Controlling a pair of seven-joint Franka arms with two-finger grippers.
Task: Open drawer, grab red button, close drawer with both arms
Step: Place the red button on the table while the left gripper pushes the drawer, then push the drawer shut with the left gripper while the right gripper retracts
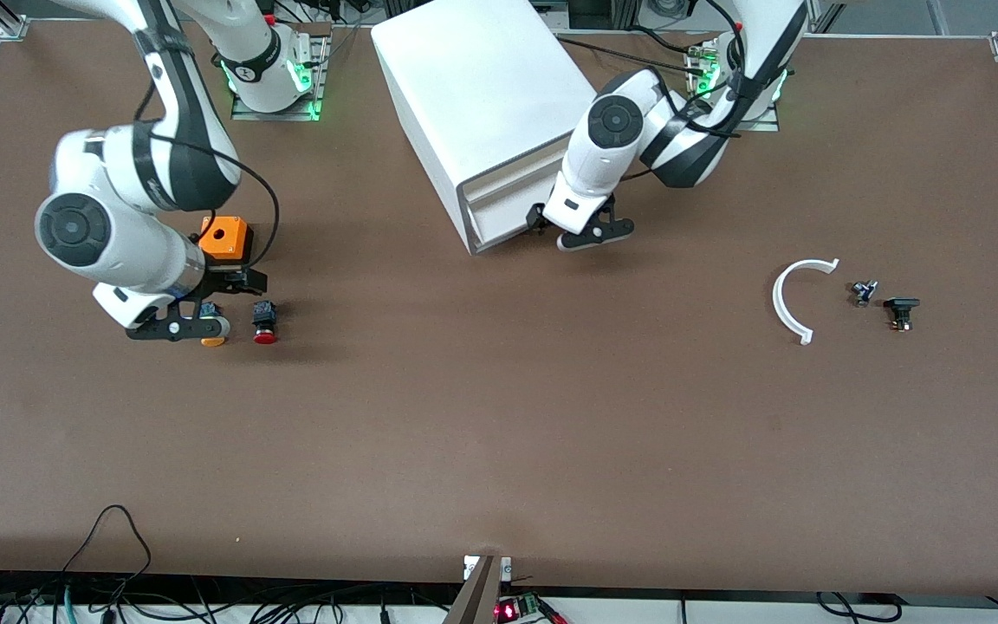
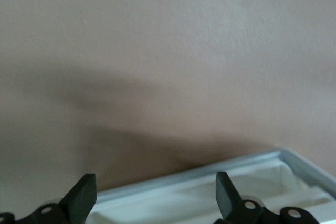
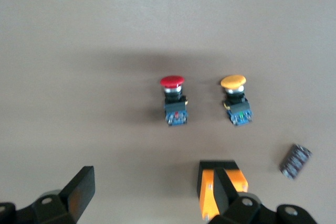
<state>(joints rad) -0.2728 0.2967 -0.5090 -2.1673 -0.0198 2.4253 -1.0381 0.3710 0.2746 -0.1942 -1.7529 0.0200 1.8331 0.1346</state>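
1. Right gripper [image 1: 178,325] is hanging high over the orange-yellow button [image 1: 213,341], its fingers spread wide and gripping nothing.
2. In the front view the button [image 1: 265,322] is lying on its side on the surface [image 1: 499,433], at about three o'clock from that gripper and apart from it. It is sitting just beside its orange-yellow twin. The orange box [image 1: 226,238] is at about eleven o'clock from it, farther from the front camera.
3. The button is lying out of the cabinet, so the opening and the grab are looking done to me. Closing is what is remaining.
4. The left gripper [image 1: 590,234] is waiting with its fingers apart and empty at the front lip of the drawer [image 1: 499,208]. Its wrist view is showing the tray's rim right under the fingertips. How far the drawer is standing out I cannot tell.
5. The white cabinet [image 1: 482,87] is sitting at twelve o'clock from the surface's middle, between the two arm bases.
6. A curved white strip [image 1: 798,299] and two small dark parts [image 1: 884,302] are lying toward the left arm's end, at about four o'clock from the cabinet.
7. The brown surface is looking matte. Metal frame posts are standing at its corners and cables are trailing along the edge nearest the front camera.
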